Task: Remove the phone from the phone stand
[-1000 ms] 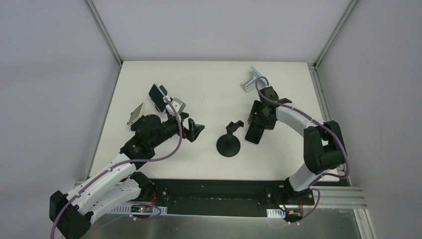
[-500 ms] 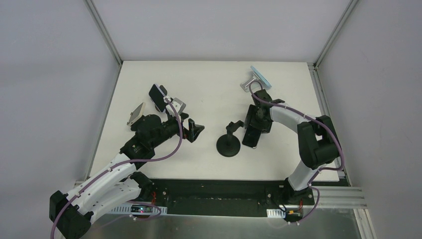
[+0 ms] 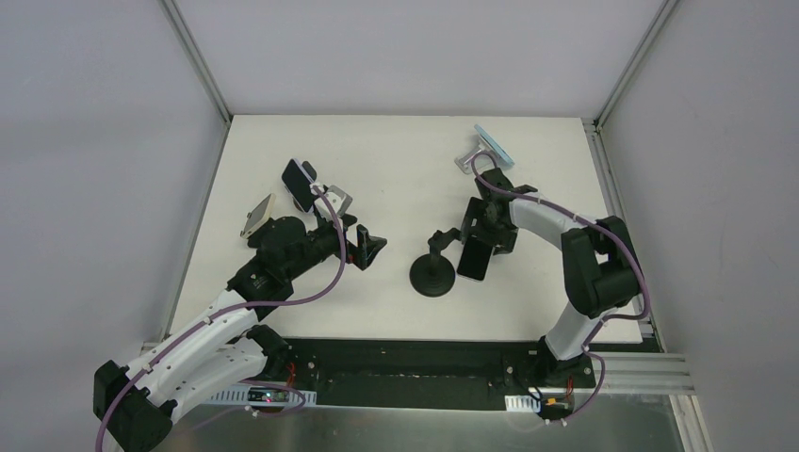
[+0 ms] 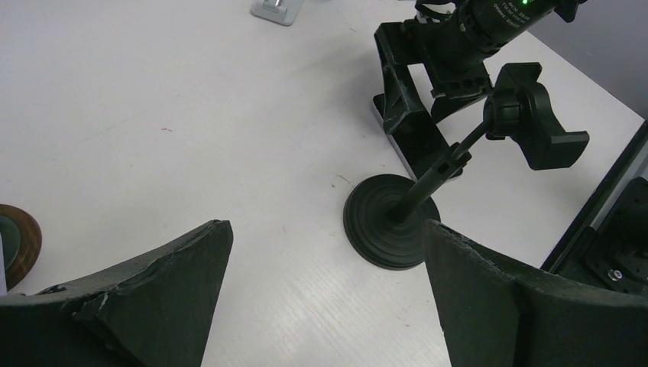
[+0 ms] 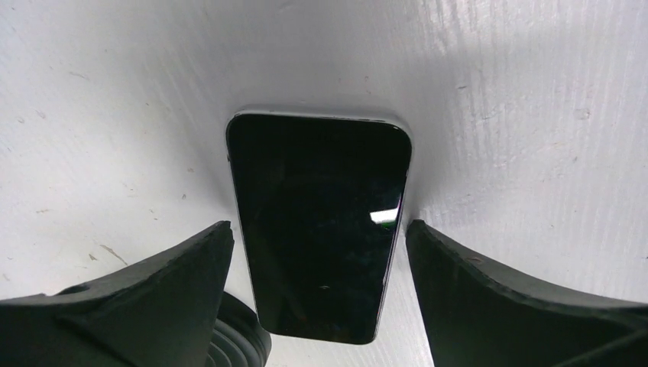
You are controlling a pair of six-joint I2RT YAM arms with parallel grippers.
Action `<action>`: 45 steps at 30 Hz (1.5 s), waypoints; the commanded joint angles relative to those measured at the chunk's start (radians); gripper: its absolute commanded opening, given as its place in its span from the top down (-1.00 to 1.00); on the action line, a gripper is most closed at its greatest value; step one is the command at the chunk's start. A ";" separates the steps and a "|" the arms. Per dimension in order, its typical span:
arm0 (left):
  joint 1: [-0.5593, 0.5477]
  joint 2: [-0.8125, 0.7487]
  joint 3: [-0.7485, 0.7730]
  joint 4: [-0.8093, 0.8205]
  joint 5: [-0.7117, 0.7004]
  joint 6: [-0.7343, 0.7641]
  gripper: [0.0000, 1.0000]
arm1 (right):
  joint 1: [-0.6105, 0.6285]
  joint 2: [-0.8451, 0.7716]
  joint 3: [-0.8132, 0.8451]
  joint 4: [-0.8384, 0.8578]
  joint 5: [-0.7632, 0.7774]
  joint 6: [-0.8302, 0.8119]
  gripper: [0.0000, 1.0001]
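Lying flat and screen-up on the table (image 3: 377,160), the phone (image 5: 319,222) is found directly between the fingers (image 5: 153,298) of the right gripper (image 5: 315,229). That gripper is recorded as spread wide. A strip of bare table is seen on each side between phone and finger, so the phone is straddled but not clasped.

The phone is off the phone stand (image 3: 432,278). The stand's round base (image 5: 237,336) is seen just beside one end of the phone, close to one finger of the right gripper. Whether base and phone touch cannot be determined.

The left gripper (image 4: 325,225) is likewise released, its fingers set far apart with nothing held between them. The stand is seen ahead of it and well apart. The cradle (image 4: 535,126) is carried on a slanted stem, apart from the phone on the table beyond it.
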 commanded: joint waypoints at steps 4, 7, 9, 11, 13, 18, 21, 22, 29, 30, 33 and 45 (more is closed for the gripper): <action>0.010 -0.016 0.018 0.014 -0.025 0.010 -0.98 | 0.006 -0.041 0.040 -0.071 0.029 0.024 -0.75; 0.010 -0.019 0.017 0.013 0.057 0.040 -0.98 | 0.002 -0.110 0.047 -0.083 0.043 0.018 -0.75; 0.010 -0.018 0.018 0.015 0.118 0.066 -0.98 | 0.002 -0.171 0.055 -0.085 0.029 0.000 -0.75; 0.010 -0.016 0.021 0.015 0.149 0.085 -0.98 | 0.002 -0.230 0.073 -0.103 0.019 -0.018 -0.76; 0.009 -0.007 0.029 0.014 0.202 0.114 -0.98 | 0.002 -0.284 0.098 -0.129 0.022 -0.036 -0.77; -0.041 0.109 0.082 0.021 0.276 0.205 -0.98 | 0.003 -0.451 0.107 -0.142 0.040 -0.072 -0.78; -0.094 0.216 0.099 0.088 0.255 0.275 -0.96 | 0.003 -0.557 0.097 -0.131 0.025 -0.083 -0.78; -0.105 0.248 0.094 0.138 0.257 0.289 -0.96 | 0.002 -0.589 0.092 -0.126 0.014 -0.087 -0.78; -0.116 0.464 0.103 0.454 0.334 0.279 -0.93 | 0.002 -0.786 0.062 -0.143 -0.080 -0.166 -0.79; -0.115 0.491 0.122 0.461 0.335 0.282 -0.92 | 0.000 -0.805 0.058 -0.146 -0.081 -0.173 -0.79; -0.116 0.564 0.165 0.472 0.354 0.307 -0.87 | 0.000 -0.853 0.046 -0.153 -0.081 -0.191 -0.80; -0.115 0.679 0.265 0.486 0.504 0.317 -0.39 | -0.003 -0.914 0.007 -0.176 -0.063 -0.240 -0.80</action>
